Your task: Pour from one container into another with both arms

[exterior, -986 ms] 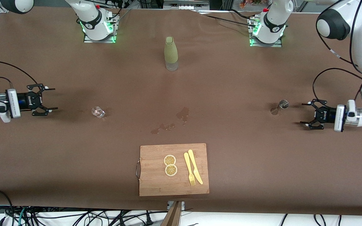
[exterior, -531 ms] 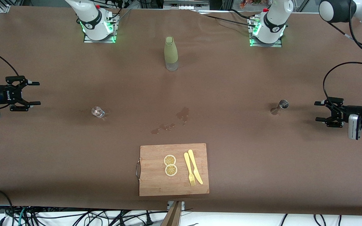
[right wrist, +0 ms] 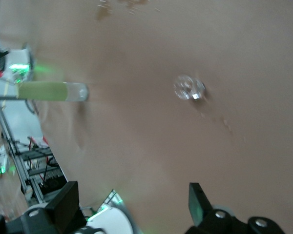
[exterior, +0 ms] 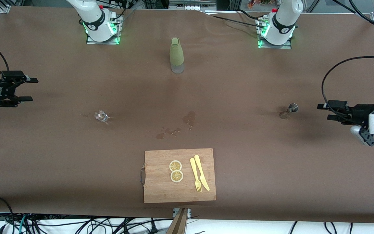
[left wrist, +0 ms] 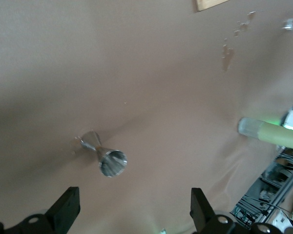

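Note:
A small clear glass (exterior: 101, 116) stands toward the right arm's end of the table; the right wrist view shows the glass (right wrist: 188, 88) too. A steel jigger (exterior: 291, 109) stands toward the left arm's end, and the left wrist view looks into the jigger (left wrist: 105, 157). My right gripper (exterior: 32, 89) hovers open over the table's end, well apart from the glass. My left gripper (exterior: 323, 111) hangs open beside the jigger, apart from it. In the wrist views the left gripper (left wrist: 135, 214) and the right gripper (right wrist: 132, 209) hold nothing.
A green bottle (exterior: 176, 55) stands mid-table near the bases. A wet spill (exterior: 174, 128) marks the cloth between glass and jigger. A wooden cutting board (exterior: 161, 191) with lemon slices (exterior: 176, 171), a yellow fork (exterior: 195, 177) and knife (exterior: 202, 175) lies nearest the front camera.
Both arms have drawn back toward their own ends of the table, away from the glass and the jigger. Both grippers stayed open. Nothing on the table moved.

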{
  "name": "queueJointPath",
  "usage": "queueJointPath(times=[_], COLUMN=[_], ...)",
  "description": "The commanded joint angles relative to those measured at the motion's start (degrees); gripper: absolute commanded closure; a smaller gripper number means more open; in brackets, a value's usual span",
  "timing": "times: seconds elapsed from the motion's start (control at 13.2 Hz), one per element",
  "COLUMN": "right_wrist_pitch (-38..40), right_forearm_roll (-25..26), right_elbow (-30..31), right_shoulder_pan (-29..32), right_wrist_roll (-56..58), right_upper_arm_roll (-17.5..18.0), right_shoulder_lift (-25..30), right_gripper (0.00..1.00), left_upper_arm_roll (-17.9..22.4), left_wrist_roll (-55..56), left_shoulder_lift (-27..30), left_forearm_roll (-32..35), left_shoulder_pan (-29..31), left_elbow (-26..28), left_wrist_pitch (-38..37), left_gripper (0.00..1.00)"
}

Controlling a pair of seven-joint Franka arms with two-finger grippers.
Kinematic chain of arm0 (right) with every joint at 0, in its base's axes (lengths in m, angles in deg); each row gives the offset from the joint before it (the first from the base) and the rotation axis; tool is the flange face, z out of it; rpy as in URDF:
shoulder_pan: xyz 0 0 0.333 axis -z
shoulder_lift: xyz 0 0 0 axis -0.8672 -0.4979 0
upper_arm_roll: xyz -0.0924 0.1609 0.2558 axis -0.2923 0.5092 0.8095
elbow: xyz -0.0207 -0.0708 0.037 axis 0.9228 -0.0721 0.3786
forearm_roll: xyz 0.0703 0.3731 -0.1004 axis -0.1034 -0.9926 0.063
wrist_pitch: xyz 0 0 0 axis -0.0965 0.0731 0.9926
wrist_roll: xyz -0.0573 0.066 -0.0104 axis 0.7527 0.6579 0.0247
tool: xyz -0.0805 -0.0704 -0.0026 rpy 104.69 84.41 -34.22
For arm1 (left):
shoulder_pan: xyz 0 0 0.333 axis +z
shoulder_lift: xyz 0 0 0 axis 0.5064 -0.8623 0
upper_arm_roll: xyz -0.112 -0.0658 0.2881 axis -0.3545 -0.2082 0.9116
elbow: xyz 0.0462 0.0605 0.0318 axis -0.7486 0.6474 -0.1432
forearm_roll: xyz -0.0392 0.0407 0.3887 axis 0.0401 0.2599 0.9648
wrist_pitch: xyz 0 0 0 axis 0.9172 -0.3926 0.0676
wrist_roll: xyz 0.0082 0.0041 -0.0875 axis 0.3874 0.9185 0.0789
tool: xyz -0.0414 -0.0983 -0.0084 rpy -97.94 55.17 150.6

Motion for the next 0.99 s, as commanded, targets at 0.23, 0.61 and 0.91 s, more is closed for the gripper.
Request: queueJointPath(times=[0.23, 0.61, 0.91], right_wrist_pitch=[-7.0, -16.0, -22.8], right_forearm_roll=[14.3, 27.0, 26.7], right_elbow=[11.3, 20.5, 20.4], right_shoulder_pan=[-1.6, -4.3, -5.0], right_wrist_roll=[-20.9, -44.4, -56.5], right_upper_arm_roll=[7.4, 12.1, 11.8], right_shoulder_lift=[14.9, 23.1, 24.6], right_gripper=[0.00, 0.00, 0.00], left_upper_arm_roll=[-6.8, -6.8, -8.6], left_wrist_roll=[4.7, 11.9, 29.4], left_shoulder_lift=[8.4, 13.1, 16.0], left_forearm_roll=[19.1, 19.5, 20.2], left_shoulder_pan=[-2.8, -2.8, -3.2], left_elbow=[-1.8, -4.7, -4.5], left_wrist_pitch=[4.5, 5.8, 3.0], left_gripper=[0.00, 0.00, 0.00])
